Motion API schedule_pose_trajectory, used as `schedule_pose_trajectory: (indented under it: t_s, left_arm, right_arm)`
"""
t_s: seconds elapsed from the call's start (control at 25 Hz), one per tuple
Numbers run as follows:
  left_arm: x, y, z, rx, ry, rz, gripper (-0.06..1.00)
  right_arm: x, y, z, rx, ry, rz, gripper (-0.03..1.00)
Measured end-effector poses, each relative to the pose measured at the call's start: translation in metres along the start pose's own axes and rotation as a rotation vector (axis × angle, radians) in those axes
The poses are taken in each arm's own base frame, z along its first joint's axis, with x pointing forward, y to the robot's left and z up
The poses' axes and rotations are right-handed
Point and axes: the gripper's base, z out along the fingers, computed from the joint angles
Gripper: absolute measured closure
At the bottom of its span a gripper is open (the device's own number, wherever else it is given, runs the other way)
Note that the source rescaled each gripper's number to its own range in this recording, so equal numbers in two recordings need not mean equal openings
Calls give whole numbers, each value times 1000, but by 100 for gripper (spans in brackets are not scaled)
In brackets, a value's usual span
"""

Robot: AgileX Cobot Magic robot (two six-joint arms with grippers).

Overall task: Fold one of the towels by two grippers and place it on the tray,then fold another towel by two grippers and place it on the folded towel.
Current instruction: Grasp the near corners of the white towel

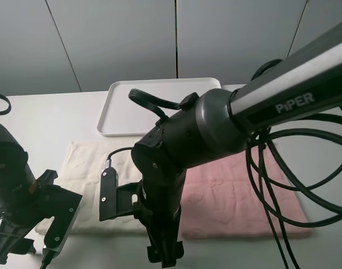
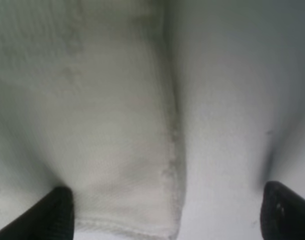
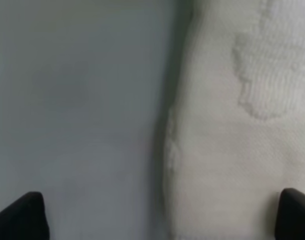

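The cream towel (image 1: 87, 165) lies flat at the front left of the table, and the pink towel (image 1: 238, 193) lies flat beside it on the right. Behind them sits the white tray (image 1: 160, 103), with nothing in it. My left gripper (image 1: 28, 246) hovers open over the cream towel's near left corner (image 2: 122, 165), its fingertips (image 2: 57, 215) straddling that corner. My right gripper (image 1: 162, 255) reaches across the middle and hangs open over the cream towel's near right edge (image 3: 232, 150). Neither gripper holds anything.
The right arm (image 1: 216, 123) and its black cables (image 1: 283, 185) cover the middle of both towels and part of the pink one. Bare grey table (image 3: 77, 110) shows beside the cream towel's edge. A grey panelled wall stands behind the tray.
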Motion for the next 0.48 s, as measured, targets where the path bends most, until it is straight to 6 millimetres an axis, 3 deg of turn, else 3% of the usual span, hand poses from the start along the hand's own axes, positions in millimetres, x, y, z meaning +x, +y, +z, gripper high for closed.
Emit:
schedule_pose_trajectory:
  t_s: [0.32, 0.4, 0.48]
  left_arm:
    - [0, 0, 0, 0, 0, 0, -3]
    - [0, 0, 0, 2, 1, 0, -3]
    - [0, 0, 0, 2, 1, 0, -3]
  right_arm:
    - [0, -1, 5, -3, 7, -1, 4]
    - [0, -1, 7, 2, 9, -5, 11]
    - [-1, -3, 8, 9, 9, -10, 24]
